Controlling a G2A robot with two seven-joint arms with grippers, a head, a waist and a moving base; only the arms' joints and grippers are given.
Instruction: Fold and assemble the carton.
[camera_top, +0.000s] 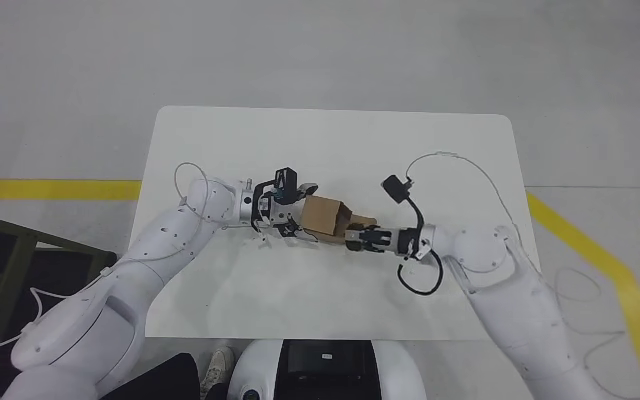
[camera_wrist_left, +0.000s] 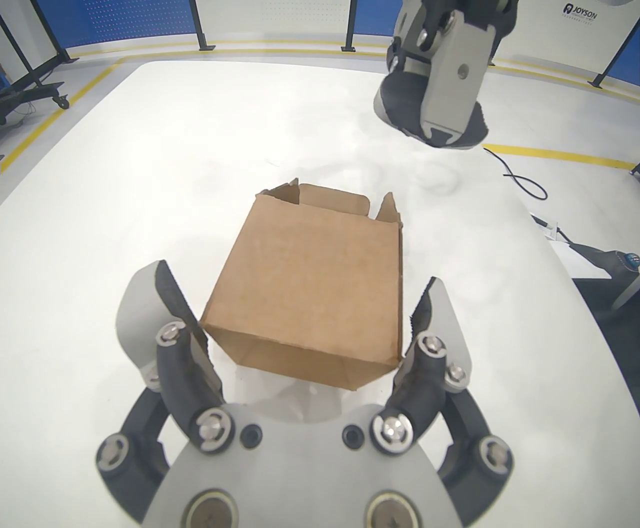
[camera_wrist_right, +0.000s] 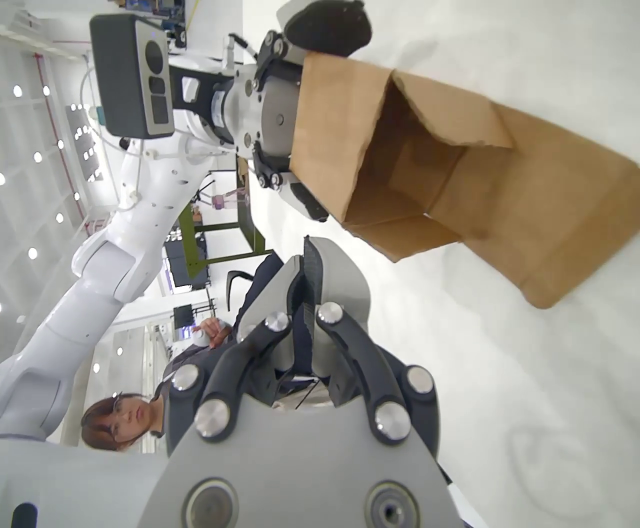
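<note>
Flap-folding looks to be the step you are in. On the left, your left tool sits at the carton's left end. Its fingers are set wide across the body with a pad against each side wall, so it reads as clasping the box and steadying it. The carton is held up on its side above the middle of the worktop, squared up into a tube, with its other end open toward your right arm. At that mouth nothing is folded in yet: one long flap sticks out above the worktop, and the shorter flaps stand off from the edges. On the right, your right tool hangs just beside the open end, fingers pressed together and carrying nothing. I cannot tell whether it touches the cardboard. For the next move I would use that closed tool as a pusher. Tuck the shorter flaps inward first, then bring the long flap up and over them. Push straight along the box toward the left tool, so the clasp takes the load and the carton neither skids nor turns. Go gently, because thin card like this will likely buckle under a skewed push.
</note>
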